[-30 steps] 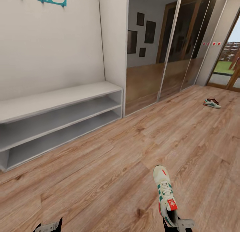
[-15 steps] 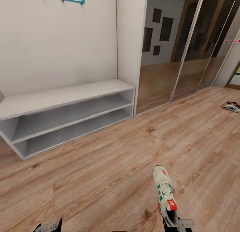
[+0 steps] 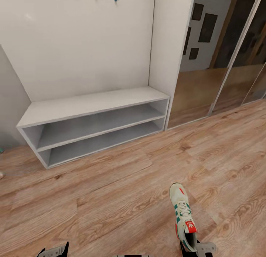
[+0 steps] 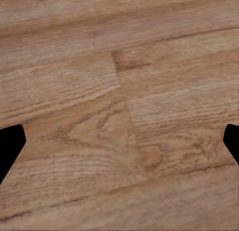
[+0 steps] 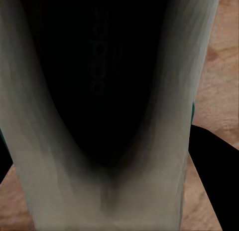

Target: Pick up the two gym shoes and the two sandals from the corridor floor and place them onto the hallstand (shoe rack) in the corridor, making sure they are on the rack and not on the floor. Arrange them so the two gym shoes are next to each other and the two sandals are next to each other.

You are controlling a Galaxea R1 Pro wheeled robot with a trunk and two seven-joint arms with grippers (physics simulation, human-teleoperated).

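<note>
The corridor floor stretches ahead to the hallstand, both shelves bare. The right gripper pinches a gym shoe by its heel, toe pointing forward, apparently clear of the planks. The left gripper is spread, holding nothing. Carrying looks under way; next comes closing on the rack and setting the shoe down.

Cream green-striped gym shoe held toe-forward

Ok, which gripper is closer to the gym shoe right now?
Right. The right gripper is shut on the gym shoe at its heel, toe pointing ahead over the corridor floor. The left gripper hangs open and empty, well off to the shoe's left.
</note>
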